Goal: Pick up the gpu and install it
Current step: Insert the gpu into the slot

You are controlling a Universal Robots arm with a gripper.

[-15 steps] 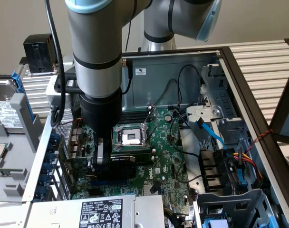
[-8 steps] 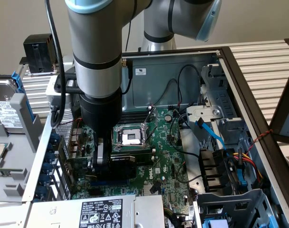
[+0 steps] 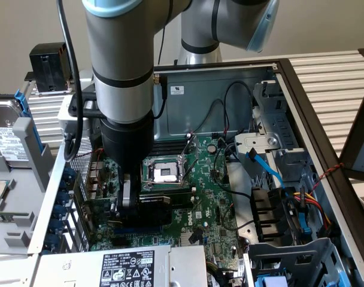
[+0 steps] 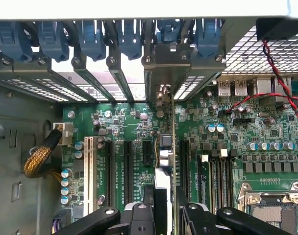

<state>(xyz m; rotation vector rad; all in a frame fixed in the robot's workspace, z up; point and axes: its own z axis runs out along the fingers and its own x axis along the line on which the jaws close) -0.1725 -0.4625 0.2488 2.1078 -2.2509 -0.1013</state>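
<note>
One card is sitting edge-on between the fingers of the hand [image 4: 164, 208], which are closing partway on the gpu [image 4: 167, 147] and gripping it from both sides low in the centre of the wrist view. The card is standing upright, so the camera is seeing it as a thin vertical strip (green board edge on one side, darker components on the other) running away from the hand toward the rear of the case. That long axis is lining up with the black expansion slots [image 4: 127, 166] on the motherboard [image 4: 266, 132], which are running the same way on either side of it; whether the card edge is already touching a slot I cannot tell.

Farther along, the silver bracket [image 4: 161, 73] at the card's far end is sitting among the row of rear slot covers [image 4: 90, 73], just under the blue retaining clips [image 4: 129, 34] along the upper part of the frame.

In the exterior view the hand [image 3: 127, 200] is hanging straight down from the arm [image 3: 122, 60] at lower left of centre, holding the gpu [image 3: 158, 203] low over the board, with the card stretching toward the exterior view's right, just below the empty processor socket [image 3: 164, 170]. Beyond it, at the frame's right, are lying the cables and drive bay [image 3: 278, 143].
</note>
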